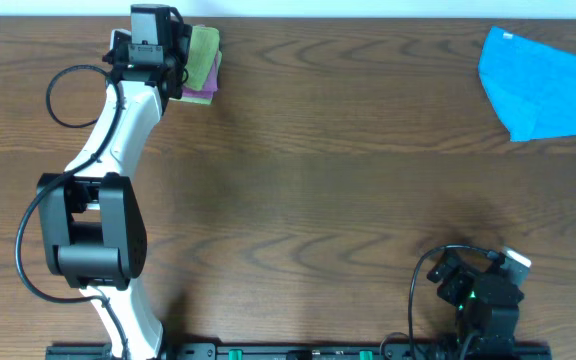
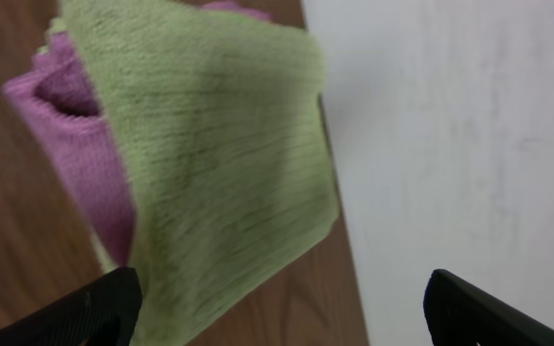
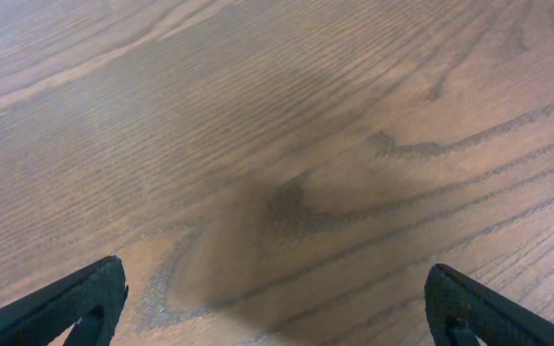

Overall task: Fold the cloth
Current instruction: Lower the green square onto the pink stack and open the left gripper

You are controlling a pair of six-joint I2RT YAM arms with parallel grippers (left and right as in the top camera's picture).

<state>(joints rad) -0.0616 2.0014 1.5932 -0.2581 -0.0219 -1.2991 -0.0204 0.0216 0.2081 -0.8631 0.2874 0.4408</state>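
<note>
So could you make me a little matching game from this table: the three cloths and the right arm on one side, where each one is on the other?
1. lime-green cloth
2. pink-purple cloth
3. blue cloth
4. right arm

A. far right, lying alone
B. on top of another cloth
C. near edge, jaws open over bare wood
D. underneath, peeking out at the side

Pairs: 1-B, 2-D, 3-A, 4-C
</note>
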